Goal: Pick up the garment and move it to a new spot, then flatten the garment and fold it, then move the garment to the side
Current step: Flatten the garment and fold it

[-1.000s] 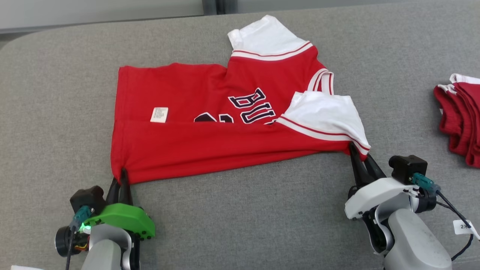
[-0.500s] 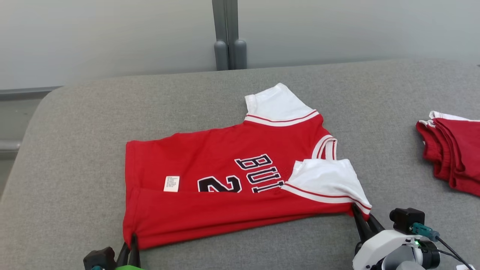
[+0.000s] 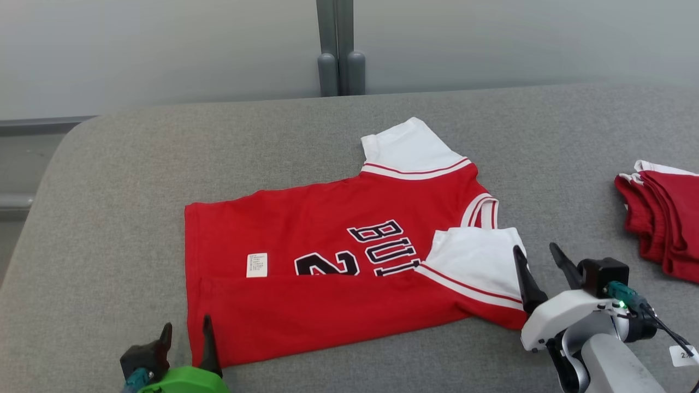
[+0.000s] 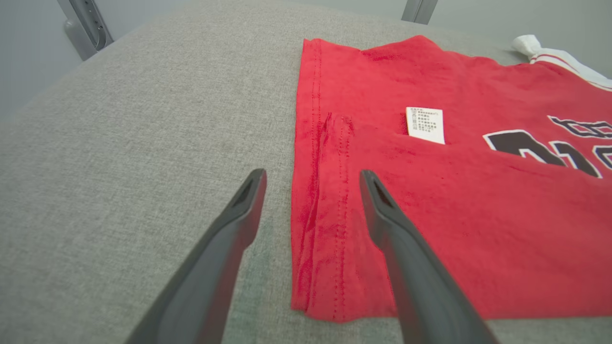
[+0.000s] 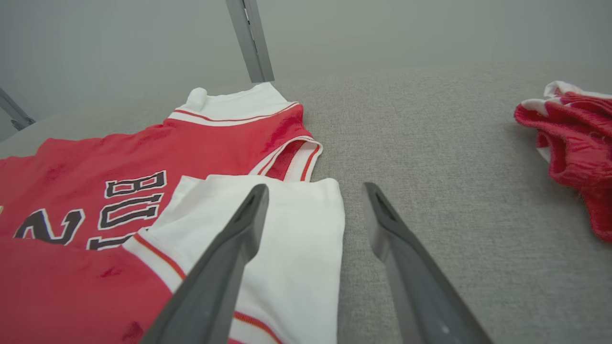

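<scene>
The red short-sleeved jersey with white sleeves and dark lettering [image 3: 306,218] lies flat on the grey fabric surface [image 3: 125,180], its near long edge folded over. The left hand [image 3: 187,322] stands with fingers apart, straddling the hem corner. The right hand [image 3: 535,247] is spread the same way at the near sleeve's edge. A pile of red garments [image 3: 663,218] lies well apart on the right.

place: lab-like room | grey padded table [image 3: 136,180] | bare wall [image 3: 164,49], metal post [image 3: 338,49]
</scene>
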